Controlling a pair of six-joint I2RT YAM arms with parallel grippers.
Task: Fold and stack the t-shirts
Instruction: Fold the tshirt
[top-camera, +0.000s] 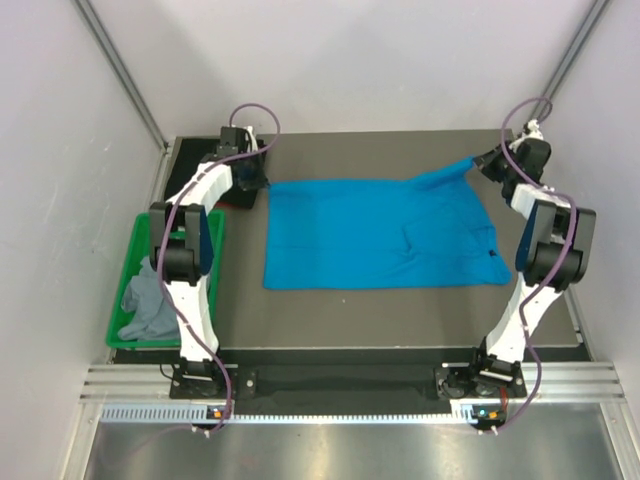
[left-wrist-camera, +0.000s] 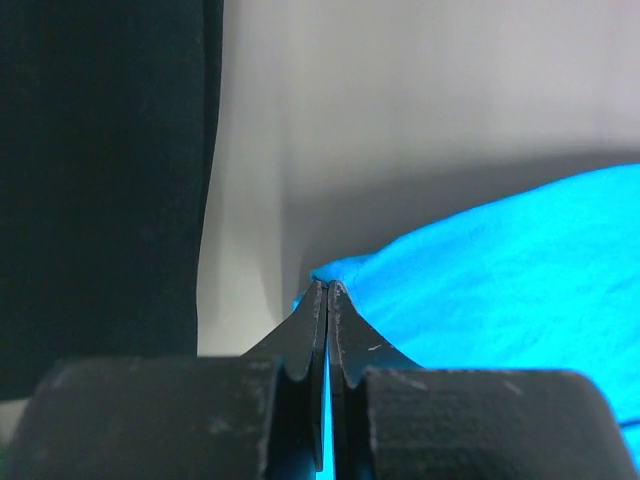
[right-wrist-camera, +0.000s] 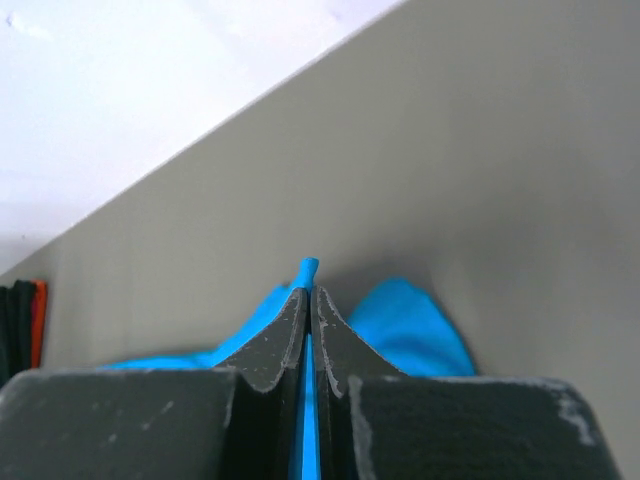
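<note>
The grey desk (top-camera: 400, 320) fills the middle of the enclosure, with the two arms reaching from its near edge up both sides to its far half. The blue t-shirt (top-camera: 370, 235) is spread nearly flat across the centre of the desk as a wide panel. Its near edge is straight, and there are a few soft creases toward the right. Its far right part is drawn up into a point toward the far right corner of the desk. On the near left part of the desk sits the green bin (top-camera: 118, 300), partly behind the left arm, and the grey t-shirt (top-camera: 148, 305) lies crumpled inside it. At the far left corner of the desk is a dark mass that looks like the black t-shirt (left-wrist-camera: 100, 180), just left of the blue cloth. Its shape cannot be made out. The left hand (top-camera: 258, 180) is at the far left corner of the blue t-shirt, its fingers pressed together with a thin strip of blue cloth pinched between them in the left wrist view. The right hand (top-camera: 490, 165) is at the far right, clamped on the drawn-up point of the same shirt. In the right wrist view a small tuft of blue pokes out above its closed fingertips (right-wrist-camera: 290, 310).
</note>
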